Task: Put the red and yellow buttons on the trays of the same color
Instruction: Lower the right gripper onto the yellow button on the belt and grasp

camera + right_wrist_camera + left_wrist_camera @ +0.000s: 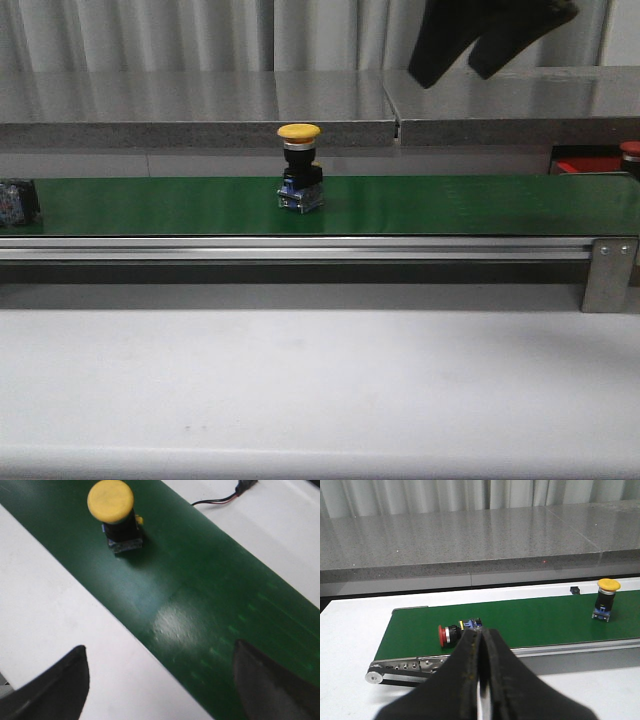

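A yellow button (299, 166) stands upright on the green belt (450, 205), near the middle of the front view, yellow cap up and dark body below. Nothing touches it.

A red button (449, 634) lies on its side near the left end of the belt, seen in the left wrist view; in the front view only a dark bit of it shows at the left edge. It is well apart from the yellow one.

At the far right of the front view, beyond the belt's end, you can see part of a red tray (590, 166). A red cap (630, 150) sits at the frame edge there — possibly a button already delivered, but too little shows to be sure. No yellow tray is in view.

Your right gripper (160, 680) hangs above the belt with its fingers spread wide and nothing between them; the yellow button is near it but not between the fingers. Your left gripper (481, 645) is pressed together, empty, pointing toward the red button without touching it.

Judging from this, two buttons are still unplaced, so most of the work visible here remains. The yellow button looks like the nearest pick for your right arm — then the red one for the left.
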Controlling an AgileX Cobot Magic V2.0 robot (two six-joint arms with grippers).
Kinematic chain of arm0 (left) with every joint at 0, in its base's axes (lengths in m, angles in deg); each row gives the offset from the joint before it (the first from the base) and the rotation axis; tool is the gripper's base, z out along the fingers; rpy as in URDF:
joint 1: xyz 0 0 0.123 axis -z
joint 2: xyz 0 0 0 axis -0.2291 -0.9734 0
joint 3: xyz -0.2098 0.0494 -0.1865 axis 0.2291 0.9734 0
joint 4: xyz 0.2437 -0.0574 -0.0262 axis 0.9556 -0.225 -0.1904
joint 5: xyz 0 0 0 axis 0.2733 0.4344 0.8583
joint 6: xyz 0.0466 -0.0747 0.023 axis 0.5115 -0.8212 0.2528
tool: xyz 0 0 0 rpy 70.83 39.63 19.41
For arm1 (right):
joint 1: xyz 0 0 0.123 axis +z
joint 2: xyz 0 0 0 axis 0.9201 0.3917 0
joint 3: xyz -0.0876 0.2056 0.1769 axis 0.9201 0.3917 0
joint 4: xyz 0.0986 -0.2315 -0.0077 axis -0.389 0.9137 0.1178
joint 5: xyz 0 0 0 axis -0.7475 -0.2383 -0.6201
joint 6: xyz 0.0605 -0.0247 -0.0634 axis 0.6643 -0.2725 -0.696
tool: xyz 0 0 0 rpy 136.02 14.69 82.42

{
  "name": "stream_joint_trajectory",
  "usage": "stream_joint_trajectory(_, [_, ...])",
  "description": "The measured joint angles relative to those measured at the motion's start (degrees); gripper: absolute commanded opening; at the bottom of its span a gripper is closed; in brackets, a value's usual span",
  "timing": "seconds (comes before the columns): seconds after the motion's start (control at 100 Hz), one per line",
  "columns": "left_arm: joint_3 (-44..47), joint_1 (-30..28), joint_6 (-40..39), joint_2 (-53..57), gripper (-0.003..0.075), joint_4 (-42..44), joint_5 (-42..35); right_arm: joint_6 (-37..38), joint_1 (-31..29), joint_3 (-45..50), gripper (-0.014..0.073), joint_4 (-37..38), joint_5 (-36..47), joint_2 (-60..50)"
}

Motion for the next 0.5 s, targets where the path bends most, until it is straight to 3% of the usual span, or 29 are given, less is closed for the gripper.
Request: stream_joint_trajectory(0.5, [0.0,0.0,0.0,0.0,-0.002,0.0,0.0,0.0,4.6,-11.03,0.0584,0.68,2.46,14.71])
